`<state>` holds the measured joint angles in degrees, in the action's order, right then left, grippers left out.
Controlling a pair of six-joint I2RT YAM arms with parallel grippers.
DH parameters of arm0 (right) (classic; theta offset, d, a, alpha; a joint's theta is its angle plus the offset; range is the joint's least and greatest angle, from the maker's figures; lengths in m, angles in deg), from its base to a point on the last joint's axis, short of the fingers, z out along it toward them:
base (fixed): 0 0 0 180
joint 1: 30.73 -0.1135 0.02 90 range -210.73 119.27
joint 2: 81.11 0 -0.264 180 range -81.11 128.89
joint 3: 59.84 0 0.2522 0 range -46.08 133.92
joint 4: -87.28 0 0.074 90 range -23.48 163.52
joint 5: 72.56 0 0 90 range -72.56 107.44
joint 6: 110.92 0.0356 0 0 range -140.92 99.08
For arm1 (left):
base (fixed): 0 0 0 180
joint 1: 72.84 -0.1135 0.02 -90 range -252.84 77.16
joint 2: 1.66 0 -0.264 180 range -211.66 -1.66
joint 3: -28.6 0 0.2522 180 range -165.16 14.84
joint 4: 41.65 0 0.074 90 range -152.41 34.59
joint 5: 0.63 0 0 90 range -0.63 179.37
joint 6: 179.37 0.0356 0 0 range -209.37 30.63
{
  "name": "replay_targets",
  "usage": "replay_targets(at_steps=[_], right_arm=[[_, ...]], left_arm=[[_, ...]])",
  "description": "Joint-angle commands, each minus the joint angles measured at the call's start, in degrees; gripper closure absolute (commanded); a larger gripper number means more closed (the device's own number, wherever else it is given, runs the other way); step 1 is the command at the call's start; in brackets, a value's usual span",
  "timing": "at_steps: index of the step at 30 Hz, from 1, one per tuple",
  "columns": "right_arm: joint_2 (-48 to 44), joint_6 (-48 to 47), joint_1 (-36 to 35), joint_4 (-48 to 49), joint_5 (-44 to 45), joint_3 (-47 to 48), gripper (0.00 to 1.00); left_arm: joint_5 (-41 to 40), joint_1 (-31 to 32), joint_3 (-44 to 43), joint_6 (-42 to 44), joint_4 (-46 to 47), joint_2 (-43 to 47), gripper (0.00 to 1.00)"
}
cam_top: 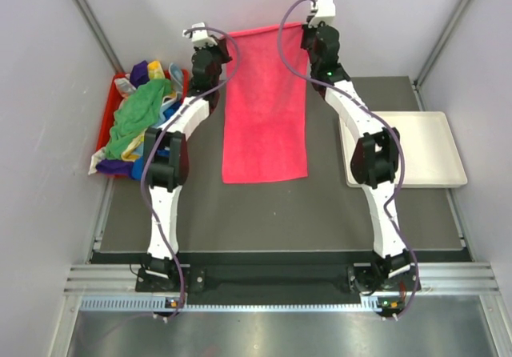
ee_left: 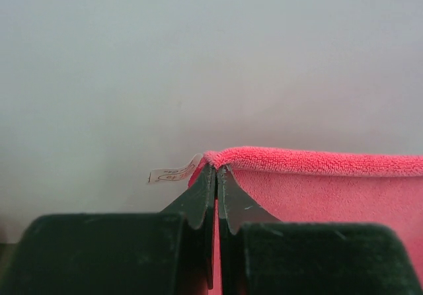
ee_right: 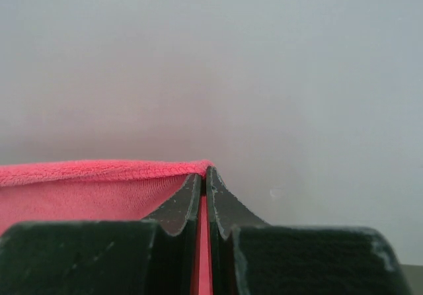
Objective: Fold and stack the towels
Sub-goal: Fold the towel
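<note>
A bright pink towel [cam_top: 266, 105] hangs stretched between my two grippers at the far side of the table, its lower part lying on the dark mat. My left gripper [cam_top: 226, 40] is shut on its far left corner; the left wrist view shows that corner [ee_left: 317, 182] with a small white label [ee_left: 173, 173] sticking out just left of my left gripper's tips [ee_left: 216, 168]. My right gripper [cam_top: 305, 27] is shut on the far right corner; the right wrist view shows the pink edge [ee_right: 86, 189] clamped at my right gripper's tips [ee_right: 204, 173].
A red bin [cam_top: 114, 105] at the left holds a heap of towels, green [cam_top: 138, 113], purple, blue and yellow. A white flat tray [cam_top: 428, 153] lies at the right on the dark mat [cam_top: 272, 213]. Grey walls enclose the far side.
</note>
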<state>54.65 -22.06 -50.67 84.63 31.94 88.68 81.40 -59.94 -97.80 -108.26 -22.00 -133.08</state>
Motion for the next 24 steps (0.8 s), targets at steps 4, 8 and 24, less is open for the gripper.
replay_targets(at_steps=[4, 8, 24], right_arm=[[0.6, -1.1, 1.7, 4.4, 0.6, 0.2, 1.0], [-1.0, -0.5, 1.5, 5.4, 0.8, -5.0, 1.0], [-13.2, 3.3, 1.5, 5.7, 1.5, -24.9, 1.0]], left_arm=[[-2.3, -0.8, -2.9, 1.4, 4.6, -2.9, 1.0], [-2.3, -0.8, -1.2, 1.1, 4.3, -2.3, 1.0], [-2.1, -0.9, 14.1, -0.3, 3.2, 6.7, 1.0]])
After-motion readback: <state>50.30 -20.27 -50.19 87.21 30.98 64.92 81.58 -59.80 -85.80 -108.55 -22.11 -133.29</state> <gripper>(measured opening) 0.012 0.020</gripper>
